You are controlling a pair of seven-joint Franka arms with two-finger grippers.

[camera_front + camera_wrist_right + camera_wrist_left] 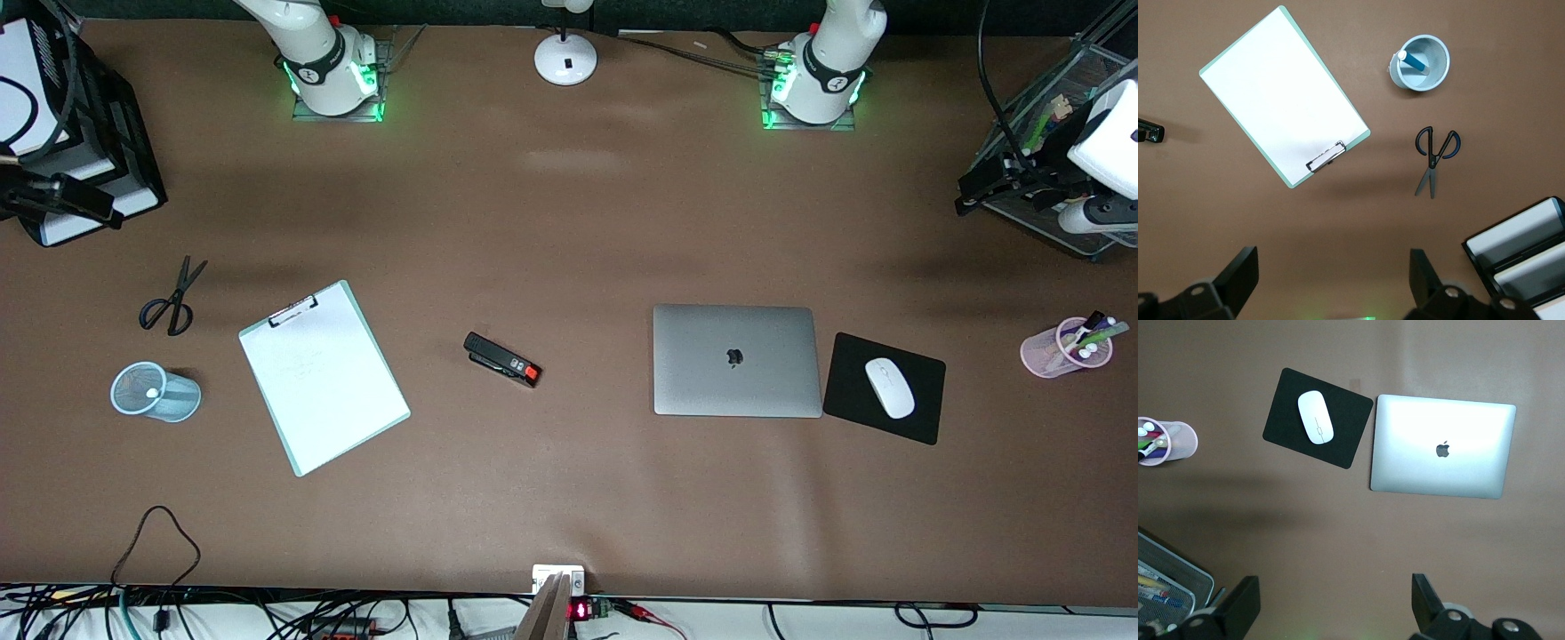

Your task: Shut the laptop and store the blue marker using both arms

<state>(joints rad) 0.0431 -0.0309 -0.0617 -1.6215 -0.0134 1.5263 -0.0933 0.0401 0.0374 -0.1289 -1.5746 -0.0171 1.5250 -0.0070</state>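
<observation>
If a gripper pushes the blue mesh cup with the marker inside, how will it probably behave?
The mesh cup looks thin and light, so it would likely slide easily on the smooth table. It stands upright with the blue marker leaning inside; a high push might tip it. On its side, its round wall would probably roll.

Counts: one laptop (736, 360), lid shut; one mouse pad (885, 388) with one white mouse (890, 388); one clipboard (324, 377); one pair of scissors (172, 300); one black stapler (502, 359); two pen cups: one pale blue mesh cup (156, 391) holding one blue marker (1413, 61), one pink cup (1064, 348) with several markers, number unclear; one white lamp base (565, 58); two arms, so two grippers, left gripper (1331, 613) and right gripper (1331, 290), both open; one stack of black trays (76, 133); one wire basket (1058, 142)
</observation>
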